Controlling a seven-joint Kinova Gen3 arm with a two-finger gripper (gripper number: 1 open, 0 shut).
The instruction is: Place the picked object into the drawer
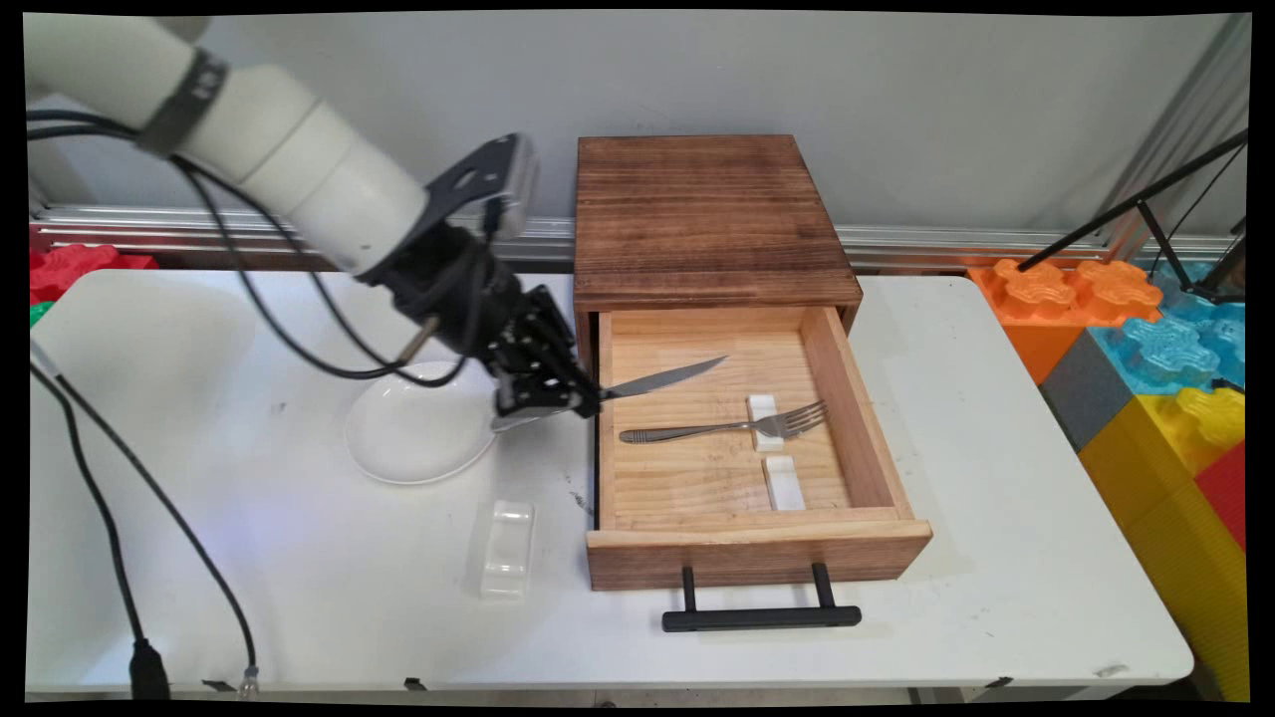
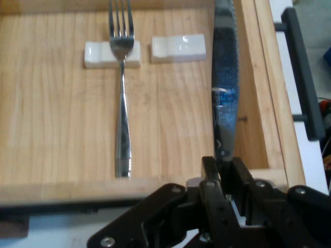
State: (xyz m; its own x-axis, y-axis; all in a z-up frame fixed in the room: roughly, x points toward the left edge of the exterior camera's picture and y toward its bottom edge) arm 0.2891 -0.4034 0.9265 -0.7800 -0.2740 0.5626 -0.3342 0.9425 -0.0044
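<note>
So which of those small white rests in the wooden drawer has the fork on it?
The small white rest farther from the drawer's black handle; the steel fork's neck lies across it. The nearer rest is bare.

Gripper-held (image 1: 558,398) knife (image 1: 662,377) over open drawer (image 1: 757,543)

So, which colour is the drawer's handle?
Black; the drawer handle shows best in the main view.

A grey wall (image 1: 398,90) is standing behind the white table (image 1: 996,498). Coloured foam blocks (image 1: 1146,339) are sitting at the right.
</note>
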